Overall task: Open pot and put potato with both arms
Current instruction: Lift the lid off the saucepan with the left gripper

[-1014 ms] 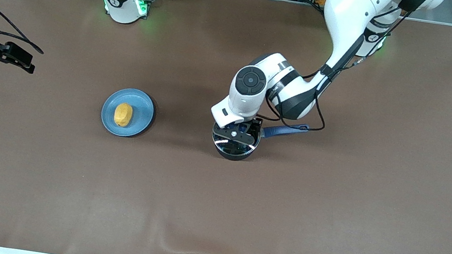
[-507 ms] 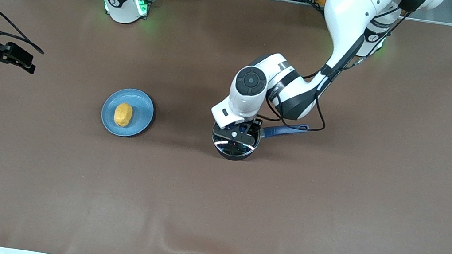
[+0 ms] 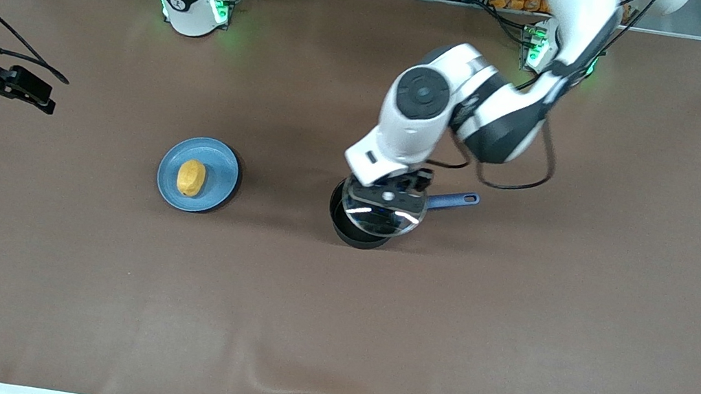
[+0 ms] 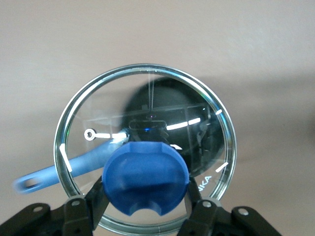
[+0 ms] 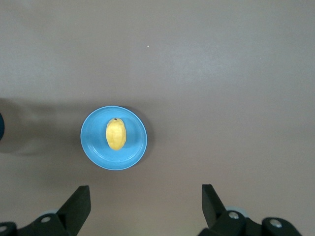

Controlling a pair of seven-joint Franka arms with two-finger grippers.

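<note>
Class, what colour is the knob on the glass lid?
Blue; the knob shows best in the left wrist view, gripped by the left gripper.

Two white robot arms are reaching over the surface. One black saucepan (image 3: 353,225), one glass lid (image 3: 382,216) with one blue knob (image 4: 145,178), one light-blue plate (image 3: 219,167) and one yellow potato (image 3: 191,177) are showing.

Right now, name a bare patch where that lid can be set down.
The left gripper holds the glass lid over the pot. Bare cloth runs between the pot and the plate with the potato, also nearer the front camera. The right gripper, open, waits off to the side of the plate.
</note>
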